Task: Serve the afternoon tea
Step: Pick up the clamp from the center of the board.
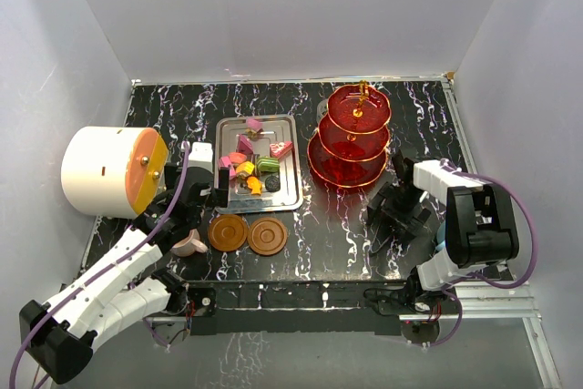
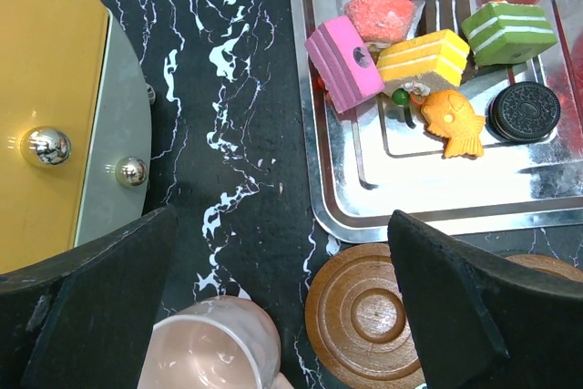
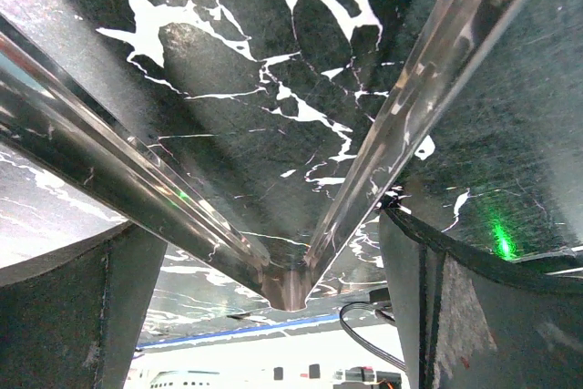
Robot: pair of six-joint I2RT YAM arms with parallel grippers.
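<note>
Small colourful sweets (image 1: 250, 166) (image 2: 424, 56) lie on a silver tray. To its right stands the red three-tier stand (image 1: 351, 138) with a gold stem. Two brown saucers (image 1: 228, 232) (image 1: 267, 237) sit side by side in front of the tray, and a pink cup (image 1: 189, 243) (image 2: 214, 353) stands left of them. My left gripper (image 1: 202, 196) (image 2: 291, 316) hovers open above the cup and the left saucer (image 2: 364, 312), holding nothing. Near the front right, my right gripper (image 1: 390, 216) (image 3: 273, 307) is open and empty over a pair of metal tongs. The blue cup is hidden.
A big white drum (image 1: 100, 170) with an orange face (image 2: 46, 107) lies at the left edge, close to my left gripper. The silver tray's rim (image 1: 296, 193) (image 2: 328, 179) borders the saucers. Metal tongs lie open on the black marbled table below my right gripper.
</note>
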